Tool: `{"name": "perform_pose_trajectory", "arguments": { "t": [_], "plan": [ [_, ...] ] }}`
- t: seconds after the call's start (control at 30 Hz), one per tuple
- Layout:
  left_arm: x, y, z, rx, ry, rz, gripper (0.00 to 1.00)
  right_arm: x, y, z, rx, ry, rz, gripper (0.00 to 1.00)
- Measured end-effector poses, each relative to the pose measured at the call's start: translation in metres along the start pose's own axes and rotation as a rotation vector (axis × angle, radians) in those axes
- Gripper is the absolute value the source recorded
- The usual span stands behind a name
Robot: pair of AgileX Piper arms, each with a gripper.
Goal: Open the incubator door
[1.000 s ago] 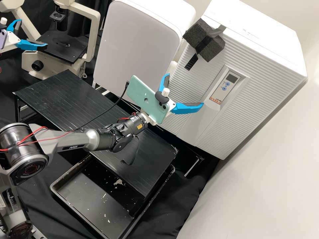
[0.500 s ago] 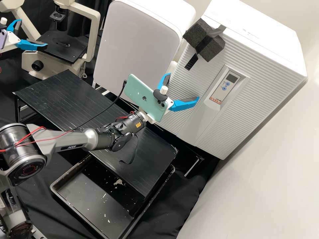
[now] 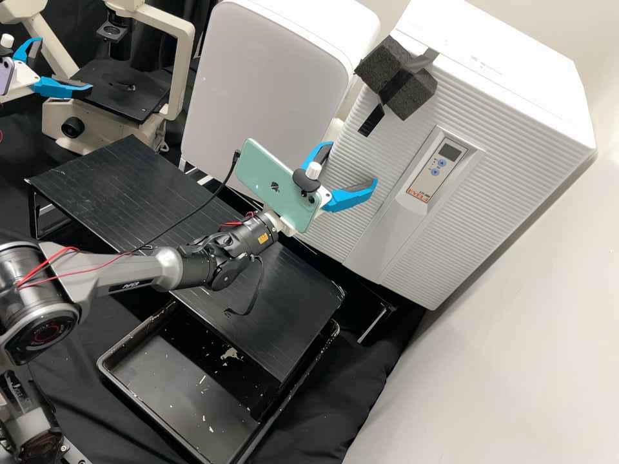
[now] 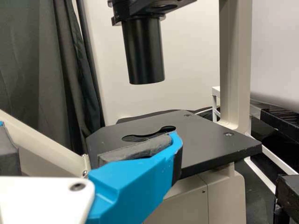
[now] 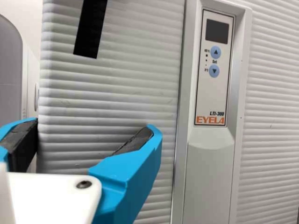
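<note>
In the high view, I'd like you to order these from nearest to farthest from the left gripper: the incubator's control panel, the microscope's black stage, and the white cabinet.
From the left gripper:
1. Microscope's black stage, right beside its fingers.
2. White cabinet, farther to the right.
3. Control panel, farthest right, on the incubator's front.

the incubator door (image 3: 387, 154) looks like matt white plastic, finely ribbed, its control panel (image 3: 431, 179) smooth; the foam block (image 3: 416, 93) is rough and porous; the right pincer (image 3: 352, 165) has smooth, plastic-looking blue fingers (image 3: 351, 200); the black tray (image 3: 174, 374) has a low sheen, the black cloth (image 3: 325, 412) is matt
</note>
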Motion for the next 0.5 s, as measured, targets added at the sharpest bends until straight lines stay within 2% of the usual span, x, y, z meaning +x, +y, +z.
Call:
{"name": "perform_pose_trajectory", "arguments": {
  "t": [0.5],
  "plan": [
    [0.0,0.0,0.0,0.0,0.0,0.0,1.0,-0.0023,-0.0005,-0.0064,-0.001,0.0,-0.014,0.0]
  ]
}}
